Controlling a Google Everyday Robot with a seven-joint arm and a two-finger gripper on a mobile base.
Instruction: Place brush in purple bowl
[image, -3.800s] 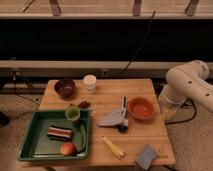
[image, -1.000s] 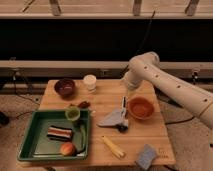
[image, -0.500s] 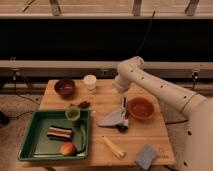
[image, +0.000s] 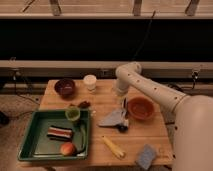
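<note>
The brush (image: 123, 107) lies near the table's middle, its whitish handle pointing away and its dark bristle head toward the front, partly over a grey flat piece (image: 111, 119). The purple bowl (image: 65, 87) sits at the table's back left corner. My gripper (image: 119, 92) hangs at the end of the white arm over the back middle of the table. It is just behind the brush handle and well right of the purple bowl. It is open and holds nothing.
An orange bowl (image: 140, 108) stands right beside the brush. A white cup (image: 90, 81) is at the back, between purple bowl and gripper. A green tray (image: 30, 146) at front left holds a green cup (image: 73, 114) and food items. A yellow stick (image: 114, 147) and a grey sponge (image: 146, 156) lie in front.
The arm has swung from the right side leftward and lowered, bringing the gripper over the back middle of the table near the brush. The objects have not moved.
</note>
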